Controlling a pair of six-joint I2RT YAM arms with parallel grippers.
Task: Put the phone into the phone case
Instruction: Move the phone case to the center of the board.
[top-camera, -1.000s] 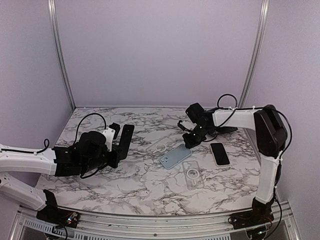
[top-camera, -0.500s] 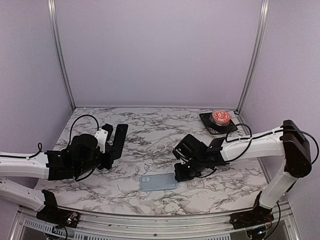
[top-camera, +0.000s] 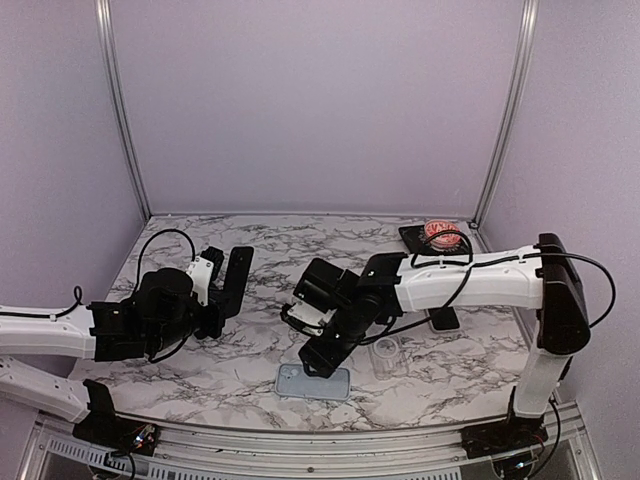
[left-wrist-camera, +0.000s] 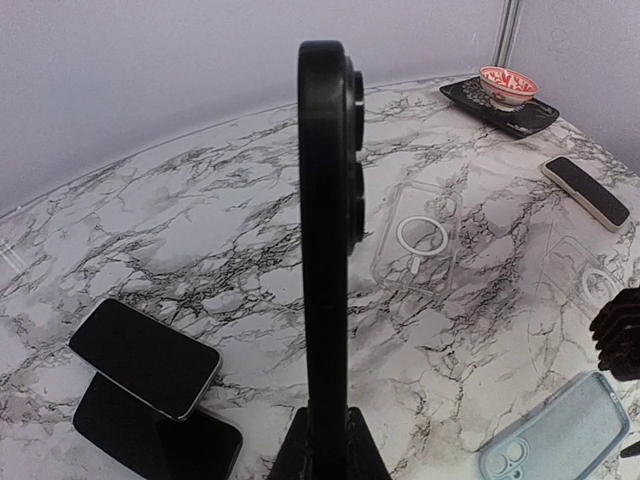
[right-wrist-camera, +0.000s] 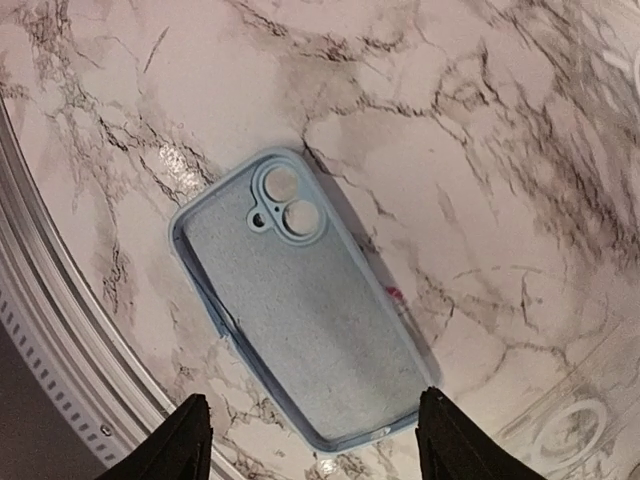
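Observation:
My left gripper (top-camera: 216, 300) is shut on a black phone (top-camera: 238, 268) and holds it above the left of the table. In the left wrist view the black phone (left-wrist-camera: 325, 230) stands edge-on between the fingers (left-wrist-camera: 290, 455), camera bumps facing right. A light blue phone case (top-camera: 313, 381) lies open side up by the front edge. My right gripper (top-camera: 325, 352) hovers just over it. In the right wrist view the blue case (right-wrist-camera: 300, 310) lies flat below the right gripper (right-wrist-camera: 318, 445), which is open and apart from the case.
Two dark phones (left-wrist-camera: 145, 355) lie stacked at the left. A clear case (left-wrist-camera: 418, 235) sits mid-table, another clear case (top-camera: 385, 350) and a black phone (top-camera: 443, 318) to the right. A bowl (top-camera: 443, 233) on a black tray stands back right. A metal rail (right-wrist-camera: 60, 400) runs along the front edge.
My right gripper carried the blue case from mid-table to the front edge, let go of it and opened. The left arm barely moved.

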